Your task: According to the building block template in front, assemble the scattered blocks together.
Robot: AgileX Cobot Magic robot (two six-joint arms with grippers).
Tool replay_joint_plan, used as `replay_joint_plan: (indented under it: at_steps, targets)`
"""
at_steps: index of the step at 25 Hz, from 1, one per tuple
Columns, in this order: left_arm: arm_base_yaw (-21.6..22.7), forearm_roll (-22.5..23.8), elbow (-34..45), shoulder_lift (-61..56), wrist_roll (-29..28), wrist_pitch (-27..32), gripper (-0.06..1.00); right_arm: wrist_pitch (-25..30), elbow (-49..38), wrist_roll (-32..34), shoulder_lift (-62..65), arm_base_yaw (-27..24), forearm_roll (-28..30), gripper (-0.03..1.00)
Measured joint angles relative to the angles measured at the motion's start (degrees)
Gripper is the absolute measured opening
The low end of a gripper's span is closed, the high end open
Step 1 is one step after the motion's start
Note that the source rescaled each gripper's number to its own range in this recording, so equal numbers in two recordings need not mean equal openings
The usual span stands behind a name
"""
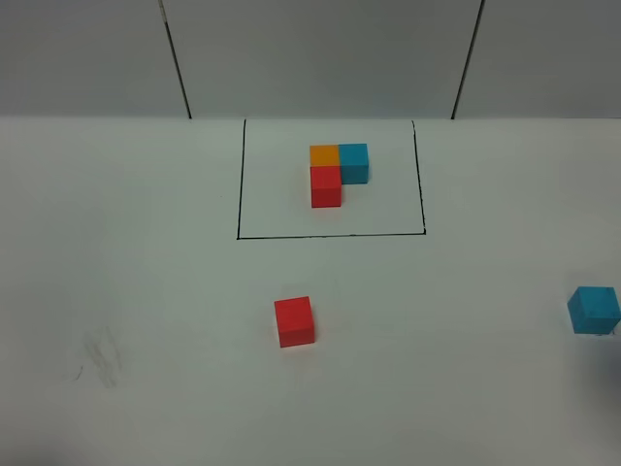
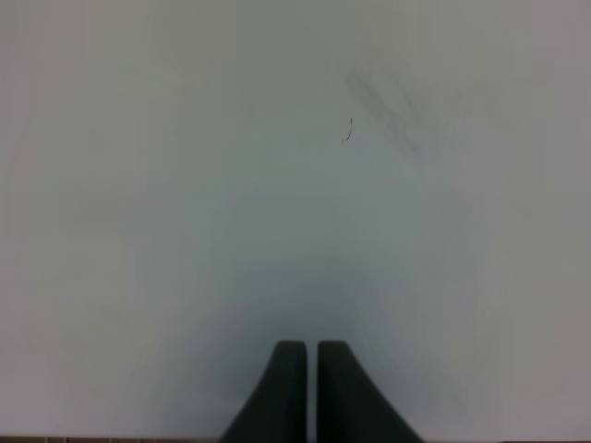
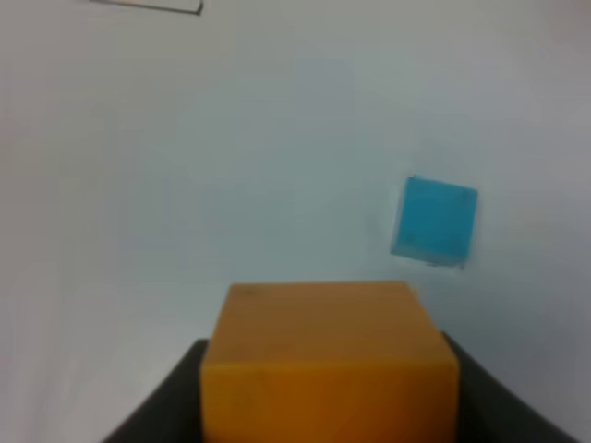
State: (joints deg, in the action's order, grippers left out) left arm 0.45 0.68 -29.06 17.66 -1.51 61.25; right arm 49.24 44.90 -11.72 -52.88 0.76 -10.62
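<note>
The orange cube shows only in the right wrist view, cut off at the picture's edge and pinched between the right gripper's jaws. The left gripper is pressed together on nothing. The building block template lies inside the black frame: orange and blue side by side, red nearer the camera. The red cube sits on bare table. The blue cube lies well apart, near the right picture edge.
</note>
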Motion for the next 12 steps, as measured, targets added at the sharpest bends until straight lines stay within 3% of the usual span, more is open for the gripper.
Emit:
replay_joint_plan:
  at_steps: [4, 12]
  targets:
    - [0.0, 0.0, 0.0, 0.0, 0.0, 0.0, 0.0, 3.1, 0.0, -3.8, 0.7, 0.0, -2.3, 0.56]
    - [0.0, 0.0, 0.0, 0.0, 0.0, 0.0, 0.0, 0.8, 3.4, -13.9, -0.7, 0.0, -10.3, 0.56]
